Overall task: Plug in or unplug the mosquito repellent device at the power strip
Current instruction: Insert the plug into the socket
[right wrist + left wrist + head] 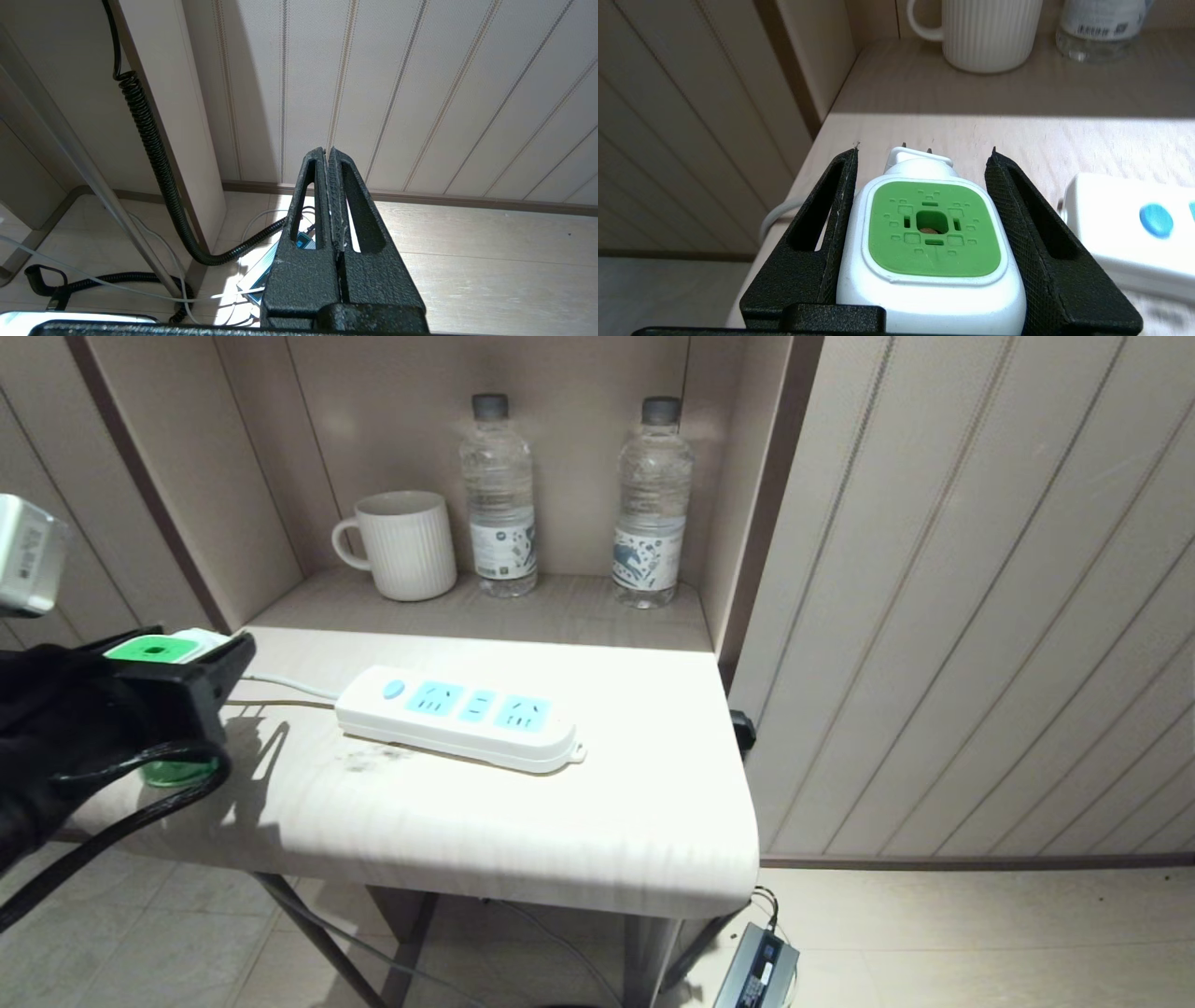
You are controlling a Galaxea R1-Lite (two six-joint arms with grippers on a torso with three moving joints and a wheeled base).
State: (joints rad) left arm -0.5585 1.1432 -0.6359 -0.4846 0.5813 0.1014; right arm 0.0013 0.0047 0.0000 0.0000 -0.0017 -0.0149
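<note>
We've got the left gripper clamped on the mosquito repellent device, off the power strip's button end; right gripper closed, empty.

The head view looks forward and down from above the table, taking in its whole top, the alcove shelf behind it and the panelled wall to the right; the strip lies mid-frame, some way off. The left wrist view sits very close behind the left gripper, facing across the table's left rear corner toward the shelf, with the device filling its foreground. Both views share the mug, the strip's button end and that corner. The right wrist view looks low along the right gripper at the floor and wall, sharing the panelling.
</note>
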